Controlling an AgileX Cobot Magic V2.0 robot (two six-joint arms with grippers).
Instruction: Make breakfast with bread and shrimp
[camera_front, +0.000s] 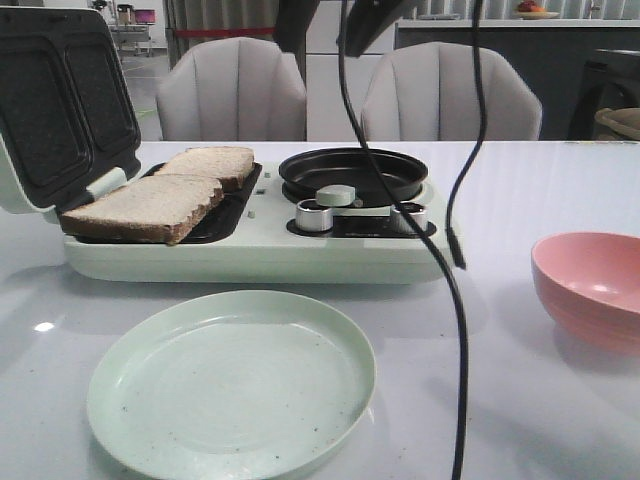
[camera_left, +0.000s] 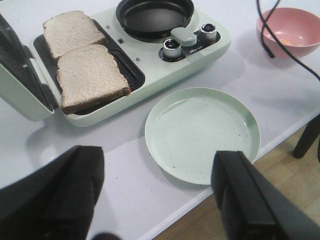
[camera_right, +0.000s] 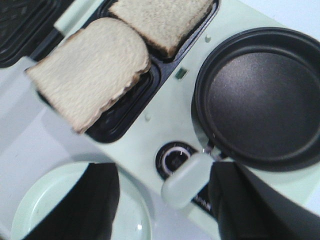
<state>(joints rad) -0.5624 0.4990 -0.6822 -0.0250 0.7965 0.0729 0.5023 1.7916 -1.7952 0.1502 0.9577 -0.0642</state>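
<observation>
Two slices of bread lie side by side on the dark sandwich plates of the pale green appliance (camera_front: 250, 255), the near slice (camera_front: 150, 205) and the far slice (camera_front: 210, 162); its lid stands open at the left. A small pale orange speck (camera_left: 285, 41) in the pink bowl (camera_left: 270, 37) looks like the shrimp. My right gripper (camera_right: 165, 210) hangs open high over the appliance's knobs and the pan handle (camera_right: 187, 177), holding nothing. Above the table's front left edge, my left gripper (camera_left: 157, 200) is open and empty.
A black round pan (camera_front: 352, 170) sits on the appliance's right half, behind two silver knobs. An empty pale green plate (camera_front: 230, 385) lies in front of the appliance. The pink bowl (camera_front: 590, 285) stands at the right. Black cables (camera_front: 455, 300) hang over the table. Two chairs stand behind.
</observation>
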